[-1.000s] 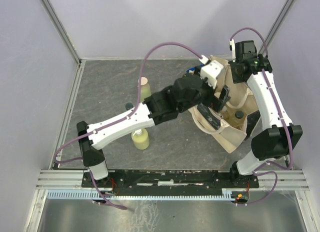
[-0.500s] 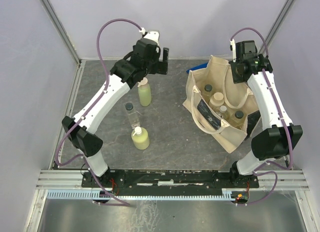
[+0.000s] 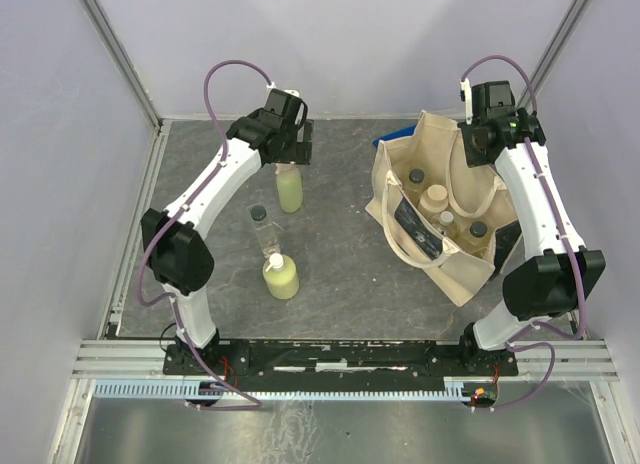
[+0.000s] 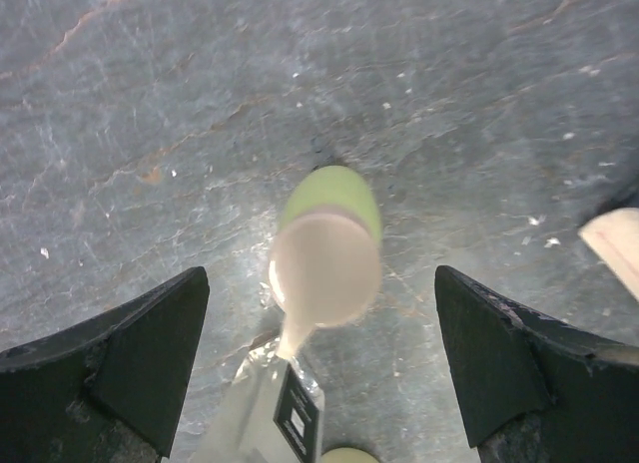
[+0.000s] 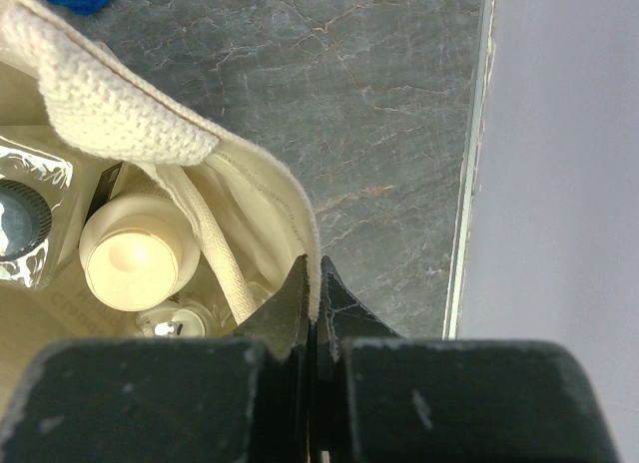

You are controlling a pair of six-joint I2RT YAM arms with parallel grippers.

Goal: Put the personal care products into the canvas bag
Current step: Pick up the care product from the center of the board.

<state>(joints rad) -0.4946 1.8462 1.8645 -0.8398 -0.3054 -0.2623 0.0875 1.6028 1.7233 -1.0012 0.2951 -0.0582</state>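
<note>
Now | left pincer point(image 4: 319, 283) spread, back from canvas bag point(image 3: 470, 269) to above yellow-green bottle point(image 4: 334, 199) | right pincer point(image 5: 312, 293) pinching bag rim | 4 bagged, 3 to go

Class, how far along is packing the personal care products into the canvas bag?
Done: four products sit in the canvas bag. In hand: none; open left gripper hovers over a yellow-green bottle, right gripper pinches the bag rim. Left: three bottles on the table.

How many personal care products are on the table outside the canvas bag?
3. A tall yellow-green bottle is farthest back, a clear black-capped bottle is in the middle, and a rounder yellow-green bottle is nearest the front. None appears hidden.
</note>
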